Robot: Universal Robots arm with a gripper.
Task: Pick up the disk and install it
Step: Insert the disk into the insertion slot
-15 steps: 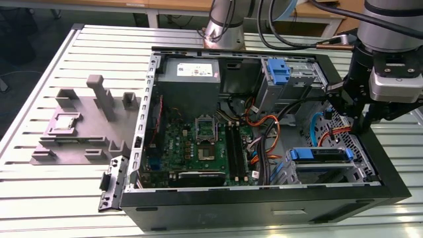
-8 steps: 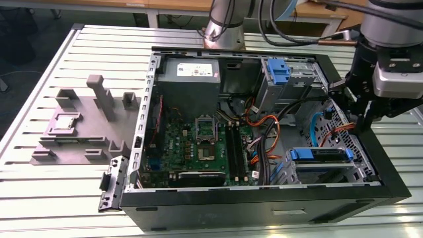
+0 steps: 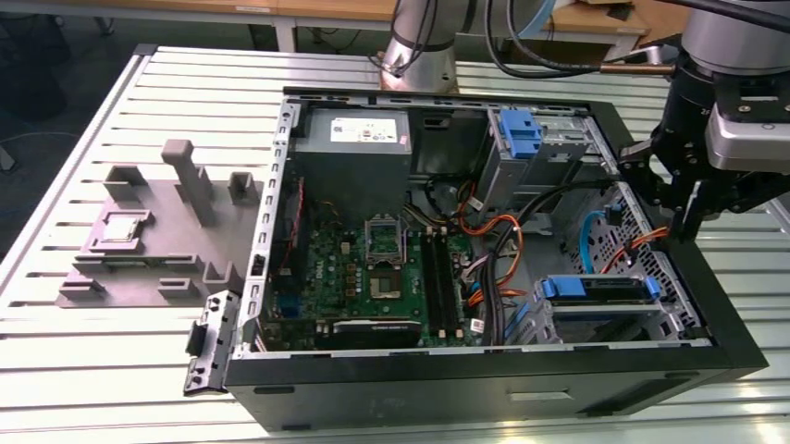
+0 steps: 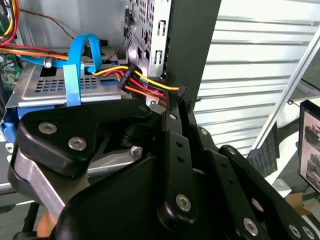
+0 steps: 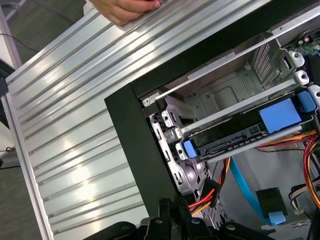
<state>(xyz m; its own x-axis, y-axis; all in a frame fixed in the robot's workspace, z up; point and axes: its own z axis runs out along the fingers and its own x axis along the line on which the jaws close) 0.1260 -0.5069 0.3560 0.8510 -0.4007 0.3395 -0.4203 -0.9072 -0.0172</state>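
Exterior view shows the gripper (image 3: 685,229) over the computer case (image 3: 494,384) wall on the exterior view's right, fingers pressed together on the end of the orange wires (as far as I can see). The disk (image 3: 601,294) sits in the near bay (image 3: 617,324) on that side, blue bracket (image 3: 580,283) around it. To do this well, I'd go slowly and leave the disk flat.

Ribbed aluminium bench (image 3: 74,370) with grey floor (image 3: 55,129) and desks around it.
The bench is built of long silver slats that catch bright glare in the first wrist view. Dull grey floor lies off its edge on the exterior view's left. Behind it stand wood-topped tables (image 3: 222,9) on white legs. In the second wrist view a monitor (image 4: 310,145) and a keyboard (image 4: 265,152) sit beyond the bench.
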